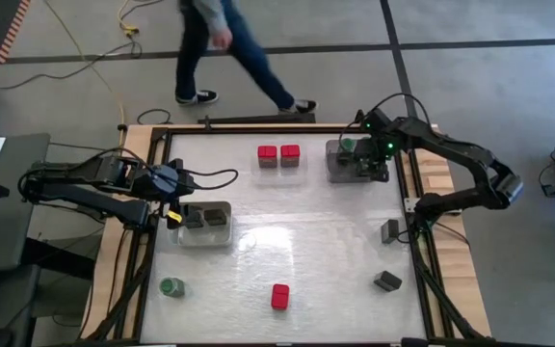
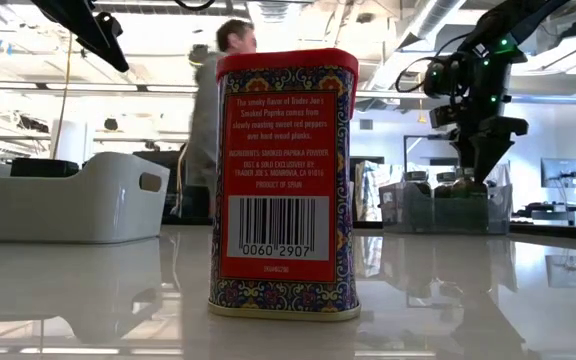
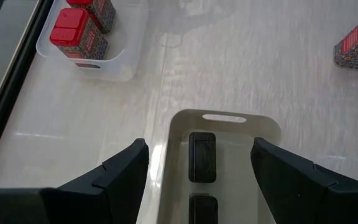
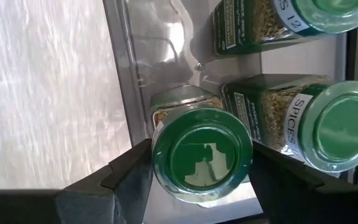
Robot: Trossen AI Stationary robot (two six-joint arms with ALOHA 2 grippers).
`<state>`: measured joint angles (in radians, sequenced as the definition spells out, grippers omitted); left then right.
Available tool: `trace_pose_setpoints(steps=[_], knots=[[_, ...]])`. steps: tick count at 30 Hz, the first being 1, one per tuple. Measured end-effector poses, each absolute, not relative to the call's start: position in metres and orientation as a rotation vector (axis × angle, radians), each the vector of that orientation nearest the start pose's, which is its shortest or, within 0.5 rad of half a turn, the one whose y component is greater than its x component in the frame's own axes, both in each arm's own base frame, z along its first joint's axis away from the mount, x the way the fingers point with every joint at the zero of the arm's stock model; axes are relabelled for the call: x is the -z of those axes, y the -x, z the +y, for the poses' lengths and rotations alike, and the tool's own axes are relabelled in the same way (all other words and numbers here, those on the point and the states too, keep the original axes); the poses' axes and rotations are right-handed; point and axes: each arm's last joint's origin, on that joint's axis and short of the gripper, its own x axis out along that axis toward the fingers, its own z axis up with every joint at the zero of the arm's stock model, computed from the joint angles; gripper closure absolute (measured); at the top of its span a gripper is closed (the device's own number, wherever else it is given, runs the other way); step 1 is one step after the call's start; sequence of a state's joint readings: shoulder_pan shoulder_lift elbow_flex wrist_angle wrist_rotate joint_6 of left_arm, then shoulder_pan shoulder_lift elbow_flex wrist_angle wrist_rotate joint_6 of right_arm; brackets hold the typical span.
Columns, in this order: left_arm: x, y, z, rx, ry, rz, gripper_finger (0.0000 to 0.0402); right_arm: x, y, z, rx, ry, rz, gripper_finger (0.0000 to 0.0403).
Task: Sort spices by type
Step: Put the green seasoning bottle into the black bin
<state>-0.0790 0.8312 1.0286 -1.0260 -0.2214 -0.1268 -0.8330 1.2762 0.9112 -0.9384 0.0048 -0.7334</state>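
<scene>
Right gripper over clear tray at table's far right corner, fingers on either side of a green-lidded jar standing in the tray; whether pads press the lid or stand just off it cannot be told; jar of clear glass, pale dried herb inside, round green lid; two more jars of same kind just beside it in the same tray, labelled sides showing. Left gripper spread wide, nothing between fingers, above grey tray at table's left edge; two dark grey tins lying end to end inside, flat and boxy. Two red-lidded tins side by side at far edge, in a small clear tray; square red tops, patterned dark sides. One red tin upright alone on near middle of table; label red with barcode, ornate border. Loose green jar near left front corner. Two dark grey tins apart on right side, second nearer the front. Person walking past beyond far edge.
</scene>
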Motion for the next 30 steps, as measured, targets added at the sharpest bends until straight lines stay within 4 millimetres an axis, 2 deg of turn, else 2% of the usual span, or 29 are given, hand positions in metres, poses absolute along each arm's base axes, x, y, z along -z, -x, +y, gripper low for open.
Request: trace_pose_setpoints(steps=[11,23,30], knots=[[-0.335,-0.136,-0.004,-0.186,-0.005,0.810,0.0132,-0.232,-0.138,-0.156,0.227,0.070,1.489,0.0126],[-0.335,-0.135,-0.004,-0.186,-0.005,0.810,0.0132,-0.235,-0.124,-0.140,0.274,-0.158,1.599,0.0126],[-0.335,-0.135,-0.004,-0.204,0.039,0.806,0.0132,-0.259,-0.109,-0.120,0.514,-0.275,1.440,0.0126]])
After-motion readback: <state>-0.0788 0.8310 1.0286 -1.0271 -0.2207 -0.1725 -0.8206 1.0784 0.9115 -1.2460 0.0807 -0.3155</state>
